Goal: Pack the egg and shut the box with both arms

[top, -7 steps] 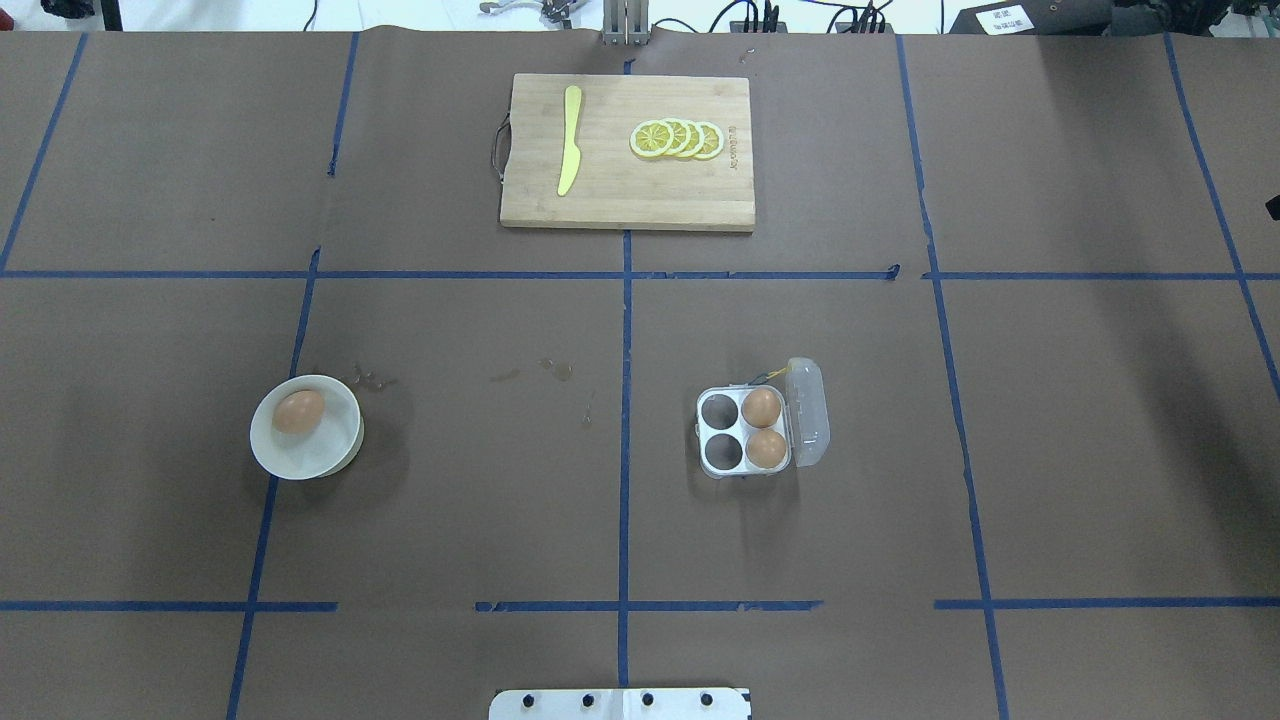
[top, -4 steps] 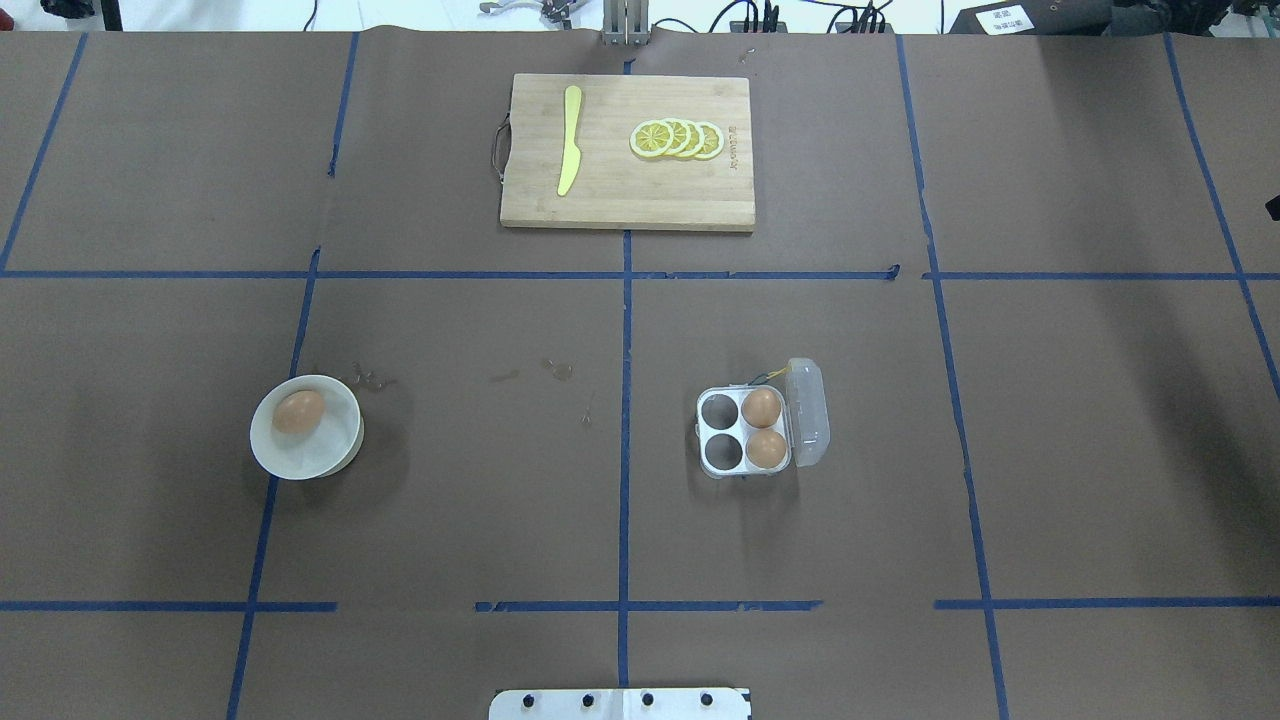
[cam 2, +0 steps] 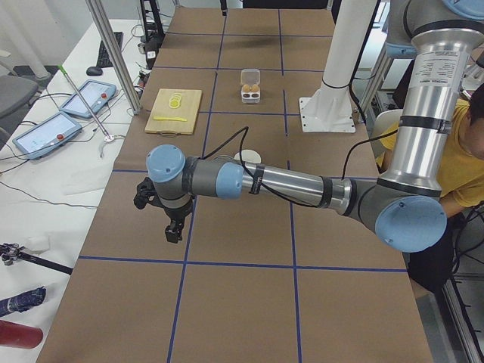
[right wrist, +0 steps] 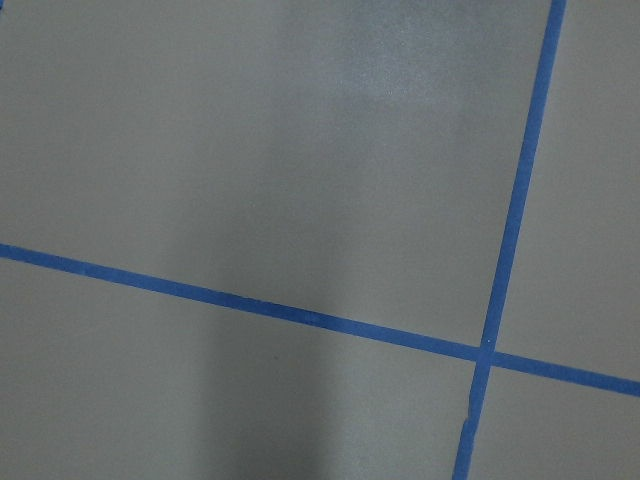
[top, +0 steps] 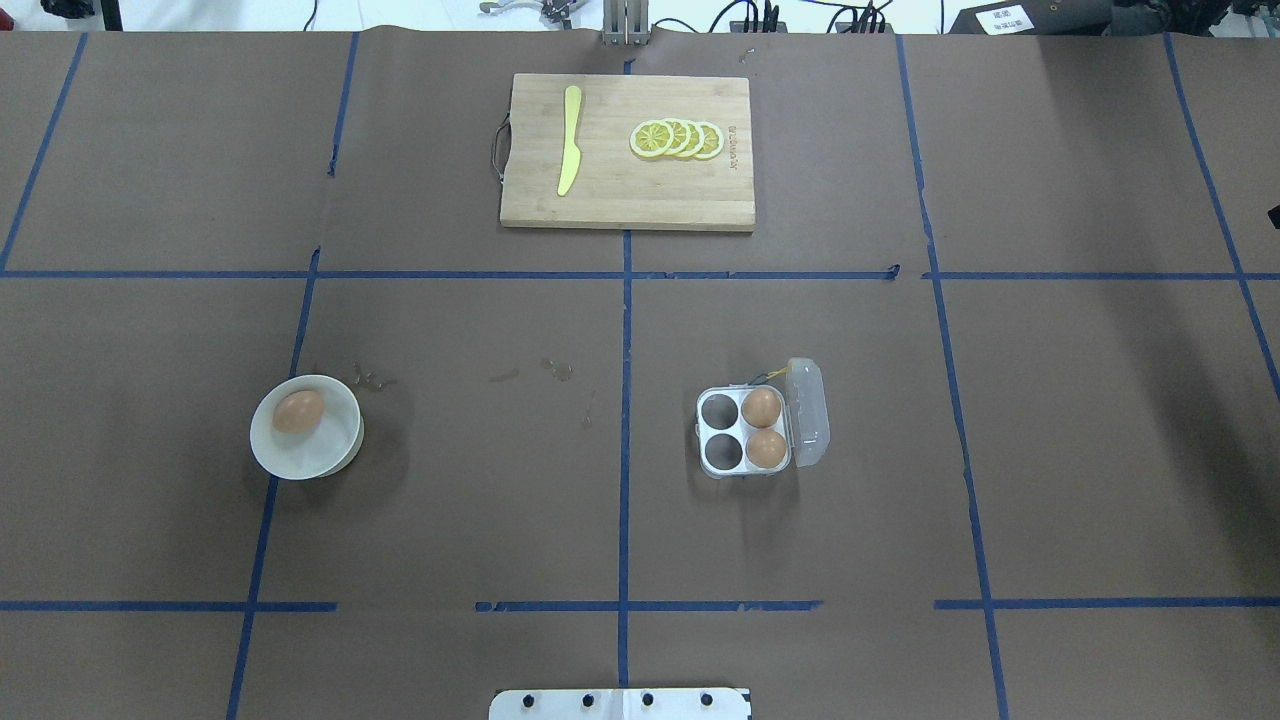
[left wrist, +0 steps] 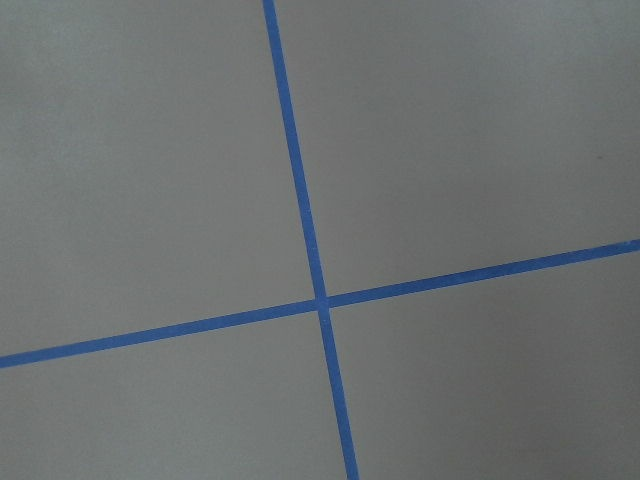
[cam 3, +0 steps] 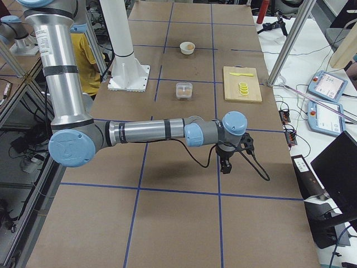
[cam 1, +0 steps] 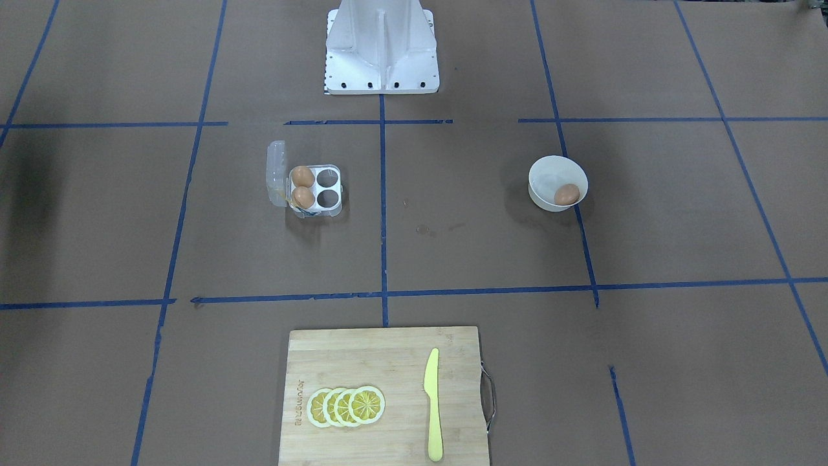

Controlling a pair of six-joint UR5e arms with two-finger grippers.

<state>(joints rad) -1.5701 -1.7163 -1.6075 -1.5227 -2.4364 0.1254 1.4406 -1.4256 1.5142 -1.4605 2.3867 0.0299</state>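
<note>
The brown egg [top: 299, 411] lies in a white bowl [top: 300, 468] on the left of the table; it also shows in the front view [cam 1: 566, 194]. The clear four-cell box [top: 717, 452] stands right of centre, its lid [top: 808, 412] open to the right. Two brown eggs [top: 761, 407] fill its right-hand cells; the two left cells are bare. My left gripper [cam 2: 174, 227] hangs over the table's left end, far from the bowl. My right gripper [cam 3: 225, 166] hangs over the right end, far from the box. Both are open.
A wooden cutting board [top: 627, 200] at the far middle holds a yellow knife [top: 569, 140] and lemon slices [top: 677, 138]. The white robot base [cam 1: 381, 45] stands at the near edge. Blue tape lines grid the brown table cover.
Egg, bowl and box have not moved. A dark tip at the overhead view's right edge has slipped slightly further out of view.
</note>
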